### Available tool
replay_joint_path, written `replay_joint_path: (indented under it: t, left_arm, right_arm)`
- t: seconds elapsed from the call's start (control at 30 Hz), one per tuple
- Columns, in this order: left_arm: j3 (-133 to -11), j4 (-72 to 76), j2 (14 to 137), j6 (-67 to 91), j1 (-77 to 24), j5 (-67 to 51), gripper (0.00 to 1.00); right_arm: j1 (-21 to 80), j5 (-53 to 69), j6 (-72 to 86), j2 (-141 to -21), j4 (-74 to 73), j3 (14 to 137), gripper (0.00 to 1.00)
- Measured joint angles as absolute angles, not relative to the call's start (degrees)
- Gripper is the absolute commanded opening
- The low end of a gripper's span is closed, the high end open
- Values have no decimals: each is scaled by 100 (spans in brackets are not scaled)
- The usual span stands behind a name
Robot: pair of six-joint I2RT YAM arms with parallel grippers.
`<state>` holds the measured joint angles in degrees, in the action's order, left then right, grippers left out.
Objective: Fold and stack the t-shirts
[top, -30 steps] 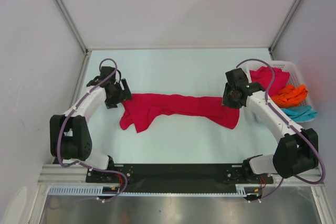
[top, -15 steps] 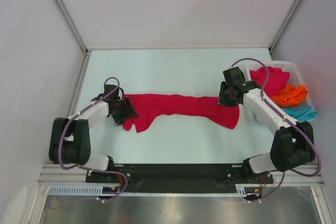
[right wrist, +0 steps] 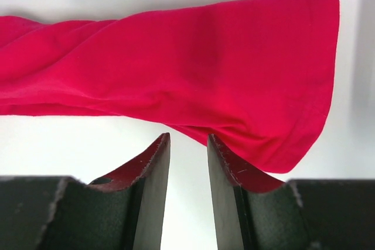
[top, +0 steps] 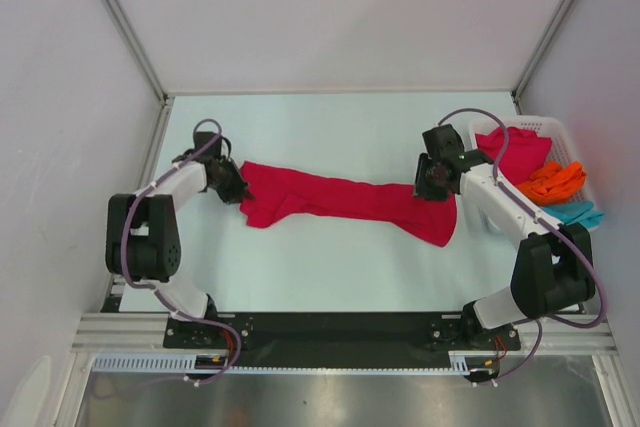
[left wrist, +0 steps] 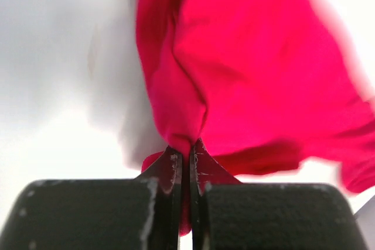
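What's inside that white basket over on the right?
The white basket holds a crimson shirt, an orange shirt and a teal shirt, all bunched up. Anything beneath them is covered, and the right arm hides the basket's left side.

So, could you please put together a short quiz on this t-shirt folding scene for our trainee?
1. True or false: the left gripper is shut on the red t-shirt.
2. Where do the orange t-shirt and the teal t-shirt lie? A: at the middle of the table. B: in the white basket. C: in the left gripper.
3. Short answer: do the jaws of the right gripper stand apart or pressed together?

Key: 1 true; 2 B; 3 apart.
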<state>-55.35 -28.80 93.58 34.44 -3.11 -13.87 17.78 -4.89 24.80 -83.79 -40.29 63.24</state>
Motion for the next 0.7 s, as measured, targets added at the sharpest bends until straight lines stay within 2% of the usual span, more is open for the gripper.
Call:
replay_joint_path:
  t: [0.23, 0.47, 0.53, 0.57, 0.6, 0.67, 0.7]
  left_arm:
    - [-7548, -3332, 10182, 3361, 624, -1350, 0]
    - [-10479, -4233, 11738, 3186, 1249, -1271, 0]
    - [-11207, -4353, 12261, 3135, 1278, -1286, 5]
    - [-11365, -4392, 12407, 3129, 1278, -1299, 11]
    - [-11489, -4458, 12558, 3114, 1275, -1343, 30]
    - [-11563, -4580, 12759, 3068, 1273, -1439, 56]
    - [-11563, -4663, 12849, 3094, 1273, -1520, 79]
  right_arm:
    - [1778, -513, 2475, -8377, -4125, 6372, 37]
    - [1778, -510, 2475, -8340, -4254, 6372, 37]
    - [1778, -513, 2475, -8309, -4281, 6372, 37]
    - [1778, -513, 2475, -8298, -4292, 6372, 38]
    - [1778, -513, 2475, -8287, -4300, 6372, 38]
    - [1778, -519, 2475, -8265, -4311, 6372, 38]
    - [1778, -528, 2475, -8248, -4324, 6372, 38]
